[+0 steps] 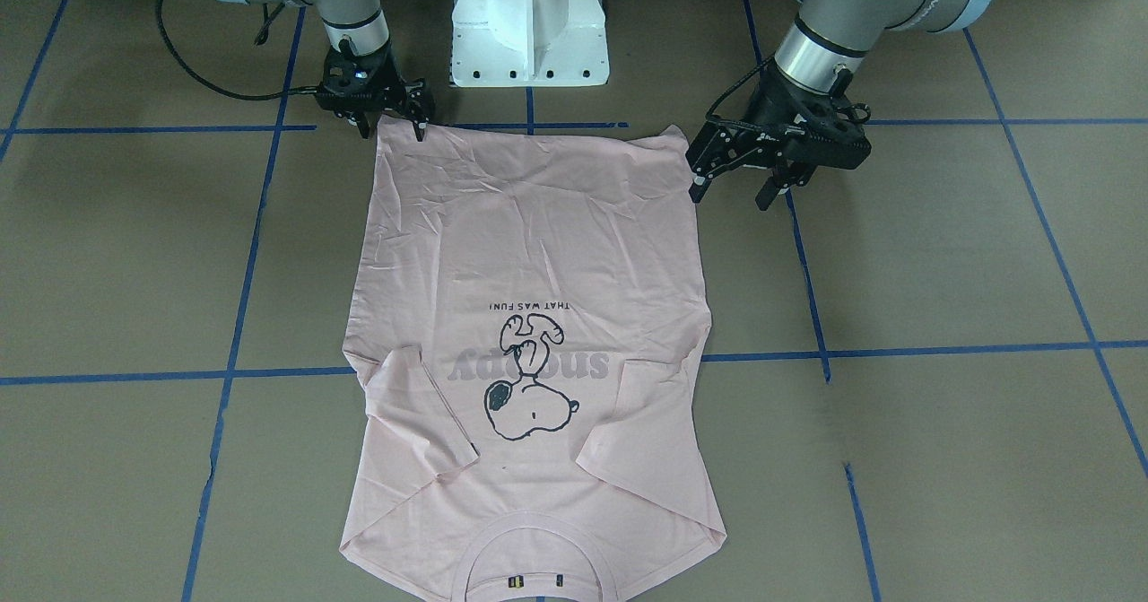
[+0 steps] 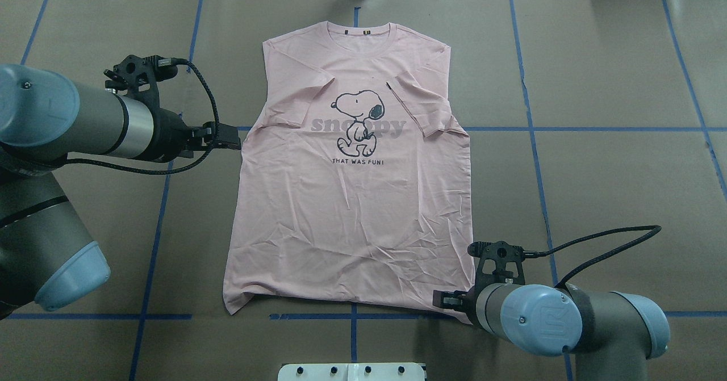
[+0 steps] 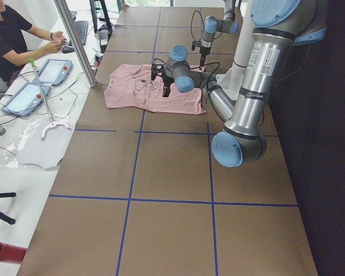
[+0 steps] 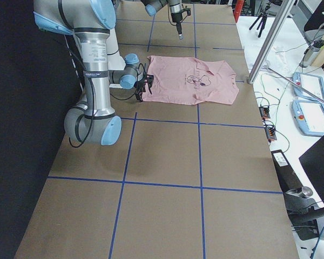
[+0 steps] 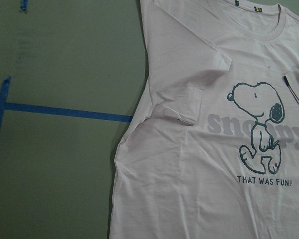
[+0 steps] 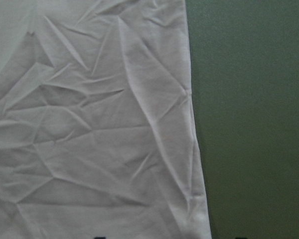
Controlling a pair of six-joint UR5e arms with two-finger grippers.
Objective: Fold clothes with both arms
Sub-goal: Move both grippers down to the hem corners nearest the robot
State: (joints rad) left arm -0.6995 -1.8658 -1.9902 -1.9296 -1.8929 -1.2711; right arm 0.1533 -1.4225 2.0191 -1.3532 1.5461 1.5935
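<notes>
The pale pink T-shirt (image 1: 538,243) lies flat, print up, collar away from the robot and both sleeves folded inward; it also shows in the overhead view (image 2: 352,216). My right gripper (image 1: 393,128) is open and low at the hem's corner (image 2: 463,290), its fingers on either side of the shirt's side edge (image 6: 192,124). My left gripper (image 1: 733,191) is open and empty. It hangs raised beside the shirt's other side edge (image 2: 241,159) and looks down on the sleeve and dog print (image 5: 256,124).
The white pedestal base (image 1: 529,37) stands just behind the hem. Blue tape lines (image 2: 534,131) grid the brown table. In the left side view, an operator (image 3: 11,34), tablets (image 3: 52,72) and a metal pole (image 3: 75,40) are at the table's far edge.
</notes>
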